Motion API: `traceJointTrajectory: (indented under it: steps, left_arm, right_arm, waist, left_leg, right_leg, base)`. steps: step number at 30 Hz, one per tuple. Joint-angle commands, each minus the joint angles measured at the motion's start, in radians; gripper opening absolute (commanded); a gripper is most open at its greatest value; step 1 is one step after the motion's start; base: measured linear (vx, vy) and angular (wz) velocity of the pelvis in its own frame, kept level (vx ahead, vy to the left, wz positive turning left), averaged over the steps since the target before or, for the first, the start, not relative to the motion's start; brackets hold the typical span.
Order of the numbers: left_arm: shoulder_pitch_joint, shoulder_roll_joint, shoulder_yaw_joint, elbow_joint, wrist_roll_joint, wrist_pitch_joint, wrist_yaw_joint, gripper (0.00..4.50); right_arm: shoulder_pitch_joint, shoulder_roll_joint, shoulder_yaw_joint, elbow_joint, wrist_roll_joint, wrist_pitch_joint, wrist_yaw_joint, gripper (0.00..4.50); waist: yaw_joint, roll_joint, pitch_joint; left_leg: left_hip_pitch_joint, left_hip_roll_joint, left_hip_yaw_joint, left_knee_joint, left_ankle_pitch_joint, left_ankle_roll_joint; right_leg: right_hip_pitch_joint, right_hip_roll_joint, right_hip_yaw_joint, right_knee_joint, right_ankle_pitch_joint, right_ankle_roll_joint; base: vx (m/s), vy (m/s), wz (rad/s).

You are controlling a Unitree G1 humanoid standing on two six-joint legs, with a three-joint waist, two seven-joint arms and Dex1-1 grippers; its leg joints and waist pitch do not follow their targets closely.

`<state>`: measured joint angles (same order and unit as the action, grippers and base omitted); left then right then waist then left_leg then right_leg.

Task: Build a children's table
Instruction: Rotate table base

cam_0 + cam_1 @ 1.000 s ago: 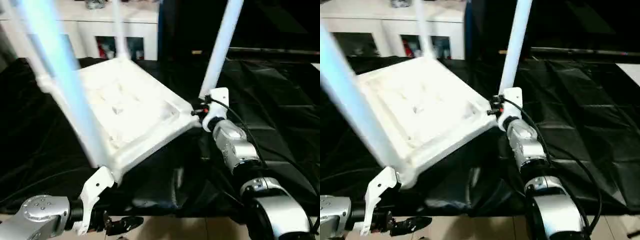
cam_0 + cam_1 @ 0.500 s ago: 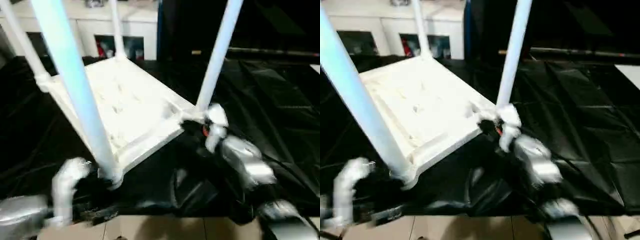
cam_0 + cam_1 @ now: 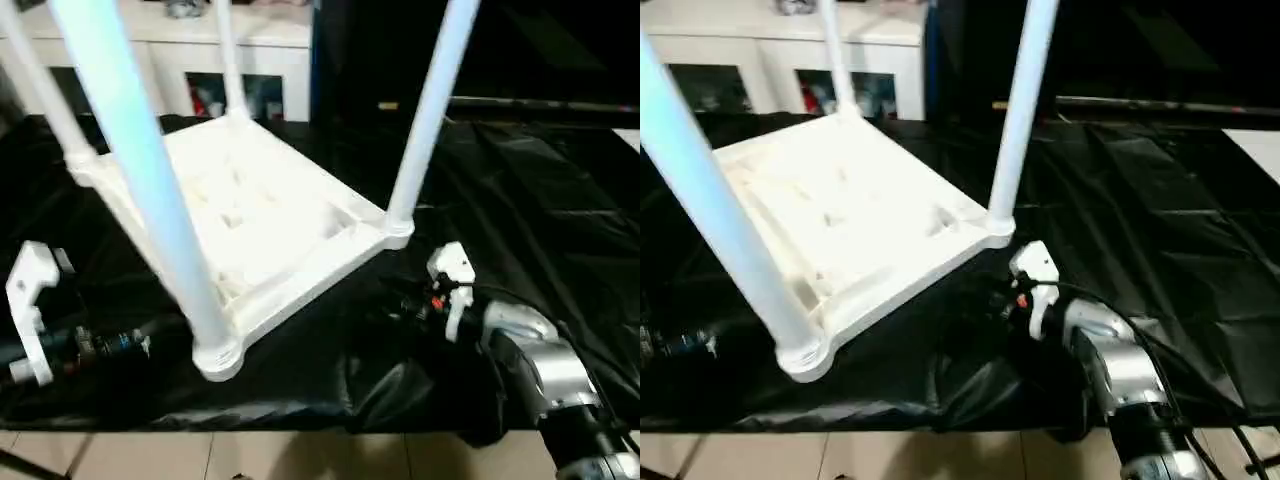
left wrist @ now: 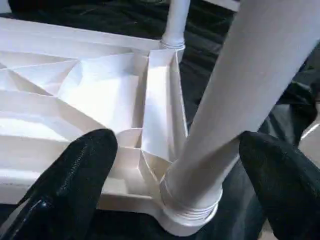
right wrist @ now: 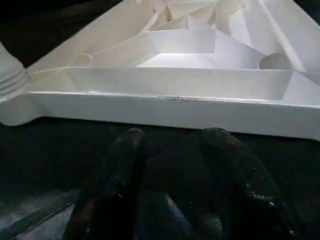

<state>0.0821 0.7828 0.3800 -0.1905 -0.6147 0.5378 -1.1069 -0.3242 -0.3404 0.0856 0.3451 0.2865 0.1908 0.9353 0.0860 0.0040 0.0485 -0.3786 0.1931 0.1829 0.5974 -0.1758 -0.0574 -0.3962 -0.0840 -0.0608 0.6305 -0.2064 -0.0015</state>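
Apparently all four legs are fitted — the upturned tabletop lies ahead of both grippers. Left gripper is spread wide, unclenched; right gripper grasps nothing — only righting seems left.

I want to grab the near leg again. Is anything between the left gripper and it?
Nothing visible. In the left wrist view the left gripper is open, and the near leg rises between its two fingers, socketed into the tabletop.
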Motion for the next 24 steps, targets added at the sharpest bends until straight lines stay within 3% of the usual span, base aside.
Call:
traceJointTrajectory:
  steps: [1,4,5,10,13,15,16,17,18,19,24]
  left_arm:
    - [-0.026,-0.010,-0.027,-0.008,-0.025,0.009,-0.017,4.50]
    - [-0.104,-0.065,-0.081,-0.033,-0.098,0.061,-0.021,4.50]
    - [-0.120,-0.080,-0.090,-0.043,-0.126,0.082,-0.017,4.50]
    - [-0.144,-0.110,-0.139,-0.054,-0.173,0.122,-0.032,4.50]
    - [-0.159,-0.132,-0.199,-0.025,-0.096,0.081,-0.014,4.50]
    - [-0.231,-0.203,-0.276,0.030,0.007,0.014,0.052,4.50]
    - [-0.231,-0.203,-0.276,0.030,0.007,0.014,0.052,4.50]
    - [-0.273,-0.245,-0.314,0.050,0.033,-0.012,0.085,4.50]
    - [-0.277,-0.249,-0.317,0.051,0.034,-0.014,0.087,4.50]
    - [-0.291,-0.262,-0.330,0.056,0.039,-0.024,0.098,4.50]
    - [-0.372,-0.352,-0.452,0.048,0.041,0.002,0.086,4.50]
  right_arm:
    - [-0.003,-0.011,-0.002,-0.050,0.026,0.021,0.029,2.28]
    - [-0.010,-0.010,0.018,-0.068,0.022,0.041,0.034,2.47]
    - [-0.015,-0.006,0.023,-0.063,0.015,0.041,0.028,2.71]
    - [-0.030,0.008,0.038,-0.038,-0.016,0.032,0.010,2.97]
    - [-0.044,0.014,0.041,-0.019,-0.034,0.034,-0.009,3.18]
    - [-0.076,0.038,0.039,0.043,-0.071,0.032,-0.089,3.32]
    - [-0.076,0.038,0.039,0.043,-0.071,0.032,-0.089,3.32]
    - [-0.098,0.059,0.040,0.091,-0.098,0.035,-0.158,3.53]
    - [-0.100,0.061,0.040,0.096,-0.100,0.035,-0.164,3.53]
    - [-0.108,0.069,0.041,0.112,-0.110,0.037,-0.188,3.62]
    - [-0.173,0.116,0.054,0.247,-0.168,-0.003,-0.286,4.05]
  waist:
    - [0.004,0.022,-0.054]
    - [0.010,0.021,-0.053]
    - [0.015,0.024,-0.055]
    - [0.010,0.016,-0.055]
    - [0.006,0.017,-0.056]
    - [0.003,0.014,-0.053]
    - [0.004,0.015,-0.052]
    - [0.004,0.013,-0.054]
    - [0.005,0.011,-0.054]
    - [0.005,0.012,-0.053]
    - [0.006,0.007,-0.058]
  left_leg:
    - [0.023,0.033,-0.013,-0.083,-0.311,-0.011]
    - [0.029,0.035,-0.011,-0.084,-0.321,-0.019]
    - [0.029,0.034,-0.011,-0.083,-0.317,-0.028]
    - [0.020,0.029,-0.013,-0.082,-0.300,-0.029]
    - [0.021,0.031,-0.015,-0.081,-0.284,-0.027]
    - [0.025,0.031,-0.013,-0.082,-0.292,-0.032]
    - [0.027,0.031,-0.013,-0.082,-0.303,-0.037]
    - [0.023,0.031,-0.016,-0.084,-0.304,-0.045]
    - [0.025,0.032,-0.017,-0.085,-0.300,-0.049]
    - [0.029,0.032,-0.016,-0.084,-0.306,-0.055]
    - [0.024,0.030,-0.014,-0.081,-0.265,-0.048]
  right_leg:
    - [0.031,-0.045,0.044,-0.076,-0.185,-0.214]
    - [0.029,-0.045,0.044,-0.076,-0.192,-0.221]
    - [0.029,-0.046,0.044,-0.073,-0.187,-0.228]
    - [0.037,-0.047,0.044,-0.074,-0.185,-0.216]
    - [0.038,-0.047,0.044,-0.076,-0.180,-0.208]
    - [0.035,-0.047,0.046,-0.082,-0.206,-0.202]
    - [0.033,-0.049,0.046,-0.084,-0.228,-0.201]
    - [0.042,-0.054,0.046,-0.083,-0.243,-0.192]
    - [0.039,-0.053,0.046,-0.084,-0.247,-0.189]
    - [0.037,-0.054,0.046,-0.084,-0.244,-0.194]
    - [0.042,-0.053,0.045,-0.077,-0.188,-0.212]
  base:
    - [0.000,0.000,0.00]
    - [0.000,0.000,0.00]
    - [0.000,0.000,0.00]
    - [0.000,0.000,0.00]
    - [0.000,0.000,0.00]
    - [0.000,0.000,0.00]
    - [0.000,0.000,0.00]
    - [0.000,0.000,0.00]
    - [0.000,0.000,0.00]
    - [0.000,0.000,0.00]
    - [0.000,0.000,0.00]
